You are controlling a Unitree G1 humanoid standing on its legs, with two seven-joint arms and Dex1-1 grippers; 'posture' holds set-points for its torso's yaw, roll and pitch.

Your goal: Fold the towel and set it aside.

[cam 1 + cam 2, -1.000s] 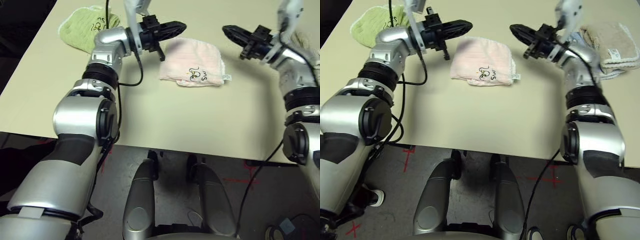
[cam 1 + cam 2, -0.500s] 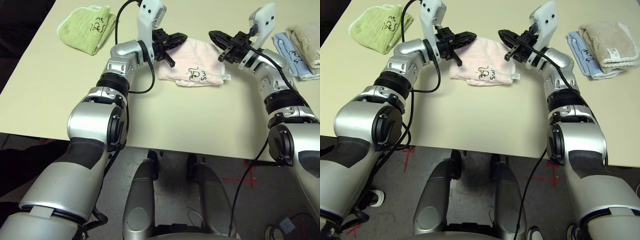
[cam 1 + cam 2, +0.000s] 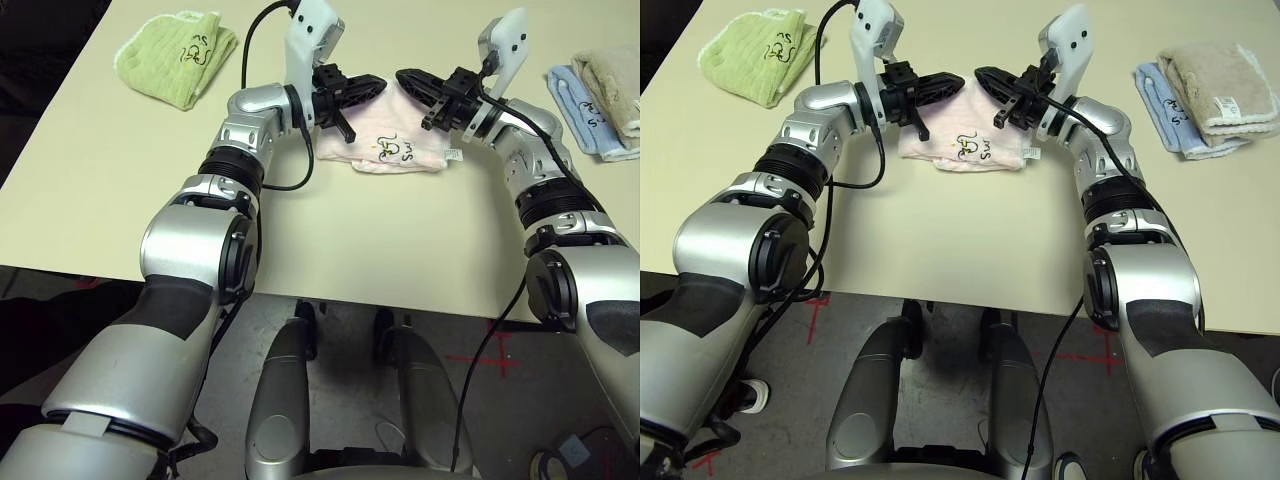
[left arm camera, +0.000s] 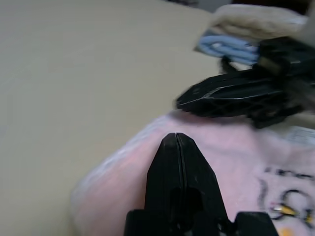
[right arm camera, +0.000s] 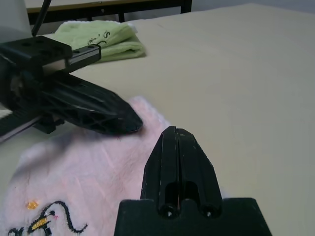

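Right now I count four cloths on the cream table point(image 3: 330, 230) and two grippers, and I'm placing everything against the pink towel point(image 3: 395, 145), the one task item. It lies folded into a compact bundle toward the table's far side, roughly midway across, its dark embroidered mark and a small white tag facing me along the near edge. The left gripper point(image 3: 380, 84) sits over the pink towel's far left corner with its two black fingers pressed together, holding nothing; in the left wrist view the tips point(image 4: 176, 138) are sealed over pink terry. The right gripper point(image 3: 402, 77) sits over the towel's far edge just beside the left one, tip pointing at tip, a small gap between them, its fingers likewise closed on nothing. One light green towel point(image 3: 178, 52) lies well off to the pink towel's left, near the far left corner. To its right I see one blue folded cloth point(image 3: 1168, 96) with one beige folded cloth point(image 3: 1220, 85) resting on it.
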